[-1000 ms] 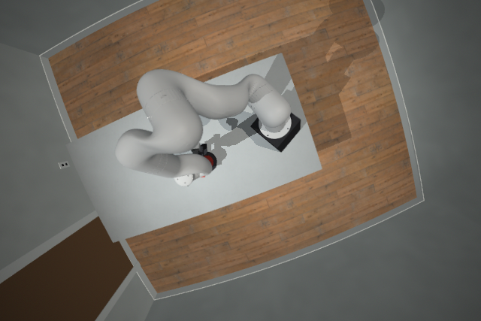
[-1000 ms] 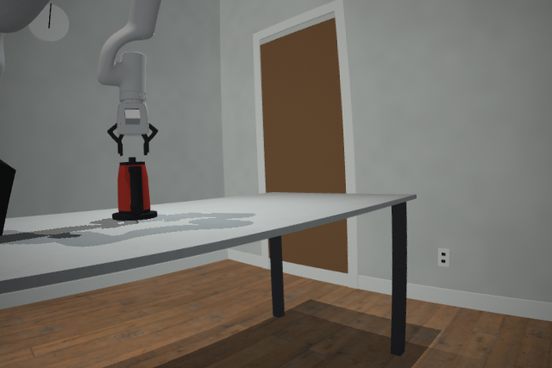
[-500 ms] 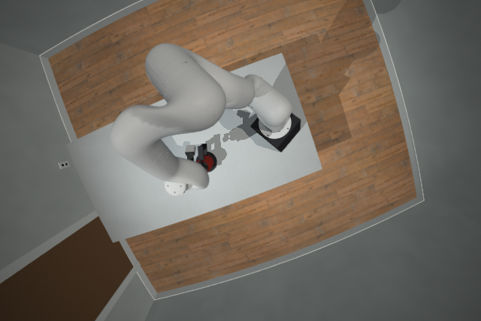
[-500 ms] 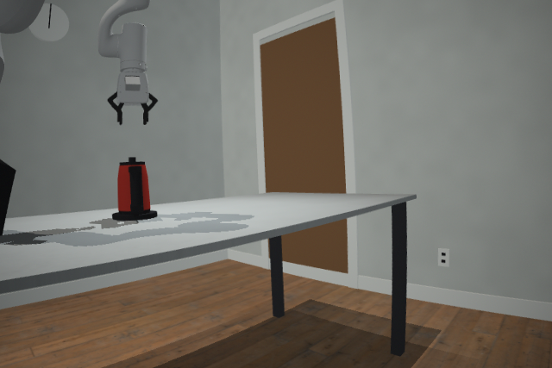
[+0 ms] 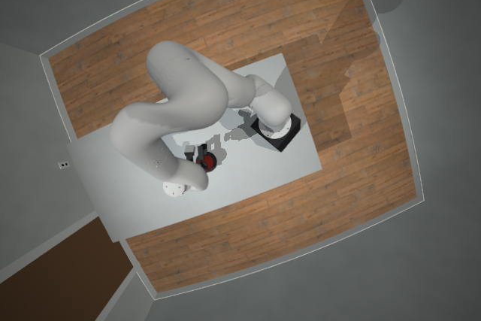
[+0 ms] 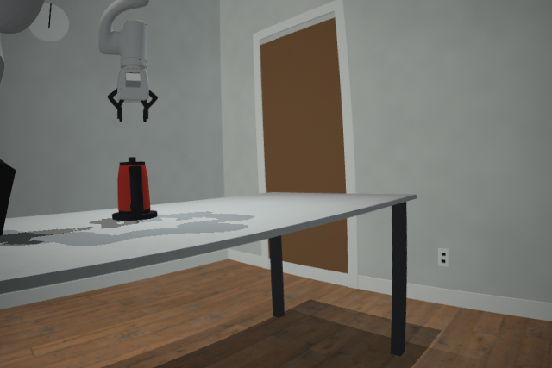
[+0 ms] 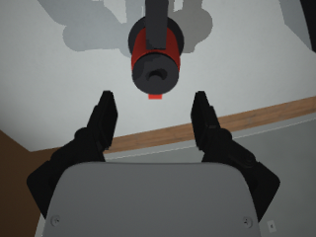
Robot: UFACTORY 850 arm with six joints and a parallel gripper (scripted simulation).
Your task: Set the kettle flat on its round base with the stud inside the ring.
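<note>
One red kettle [image 6: 133, 188] stands straight on round black base [image 6: 134, 215], on table [image 6: 285, 212]. Black handle faces side camera. Gripper [image 6: 132, 118] hangs high above kettle, well apart, pointing down. Fingers spread wide, nothing between them. From wrist camera, kettle lid sits below, between two fingers. Arm shadows lie on table near kettle.

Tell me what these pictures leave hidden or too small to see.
- Stud in the round base: covered by the kettle in every view.
- Base in the wrist view: partly hidden under the kettle body.
- Top view: the arm covers part of the kettle and the tool.
- Slight kettle tilt: too small to judge.
</note>
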